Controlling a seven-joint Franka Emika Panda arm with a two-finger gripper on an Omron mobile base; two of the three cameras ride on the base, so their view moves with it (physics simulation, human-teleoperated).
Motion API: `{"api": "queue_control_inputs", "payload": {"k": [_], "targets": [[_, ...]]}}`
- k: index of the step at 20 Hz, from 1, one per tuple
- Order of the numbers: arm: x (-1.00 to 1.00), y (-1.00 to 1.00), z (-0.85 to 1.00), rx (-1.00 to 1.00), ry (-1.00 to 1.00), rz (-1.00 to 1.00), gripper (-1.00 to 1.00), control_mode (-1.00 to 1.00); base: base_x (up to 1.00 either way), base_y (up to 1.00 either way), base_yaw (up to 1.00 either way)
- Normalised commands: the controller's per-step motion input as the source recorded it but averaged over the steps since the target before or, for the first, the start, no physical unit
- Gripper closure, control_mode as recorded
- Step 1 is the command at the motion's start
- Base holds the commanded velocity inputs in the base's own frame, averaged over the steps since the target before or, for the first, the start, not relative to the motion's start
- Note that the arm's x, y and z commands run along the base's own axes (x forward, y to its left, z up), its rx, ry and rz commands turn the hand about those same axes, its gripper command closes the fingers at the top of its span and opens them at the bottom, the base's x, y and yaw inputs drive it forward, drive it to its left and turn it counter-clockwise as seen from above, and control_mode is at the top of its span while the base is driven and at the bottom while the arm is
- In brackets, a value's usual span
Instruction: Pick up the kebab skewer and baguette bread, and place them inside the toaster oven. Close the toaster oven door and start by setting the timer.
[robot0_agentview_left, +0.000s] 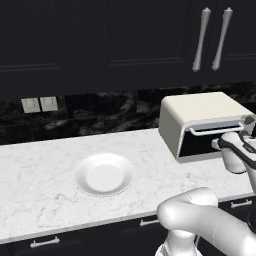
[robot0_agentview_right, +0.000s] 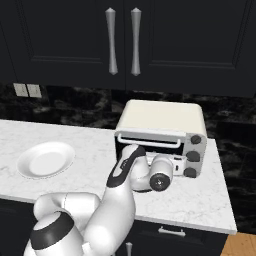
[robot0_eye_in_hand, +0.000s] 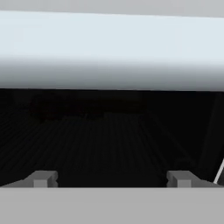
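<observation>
Spread wide, the gripper (robot0_eye_in_hand: 112, 178) faces the dark glass of the toaster oven door (robot0_agentview_right: 150, 150), just under its pale bar handle (robot0_eye_in_hand: 112, 52), while the toaster oven (robot0_agentview_left: 202, 122) sits on the marble counter (robot0_agentview_left: 40, 170) beside a white plate (robot0_agentview_left: 104, 174).

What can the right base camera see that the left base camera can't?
Only the right base view shows the toaster oven's three dark knobs down its right side. Only the left base view shows the oven's plain cream side wall. Both show the toaster oven, its bar handle, the white plate, the marble counter and two long cabinet handles.
</observation>
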Motion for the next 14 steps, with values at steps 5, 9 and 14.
{"api": "queue_control_inputs", "payload": {"k": [5,9,14], "targets": [[0.21,0.07,0.0,0.0,0.0,0.0,-1.0,-1.0,0.0,0.0,0.0],[0.23,0.06,0.0,0.0,0.0,0.0,-1.0,-1.0,0.0,0.0,0.0],[0.17,0.08,0.0,0.0,0.0,0.0,-1.0,-1.0,0.0,0.0,0.0]]}}
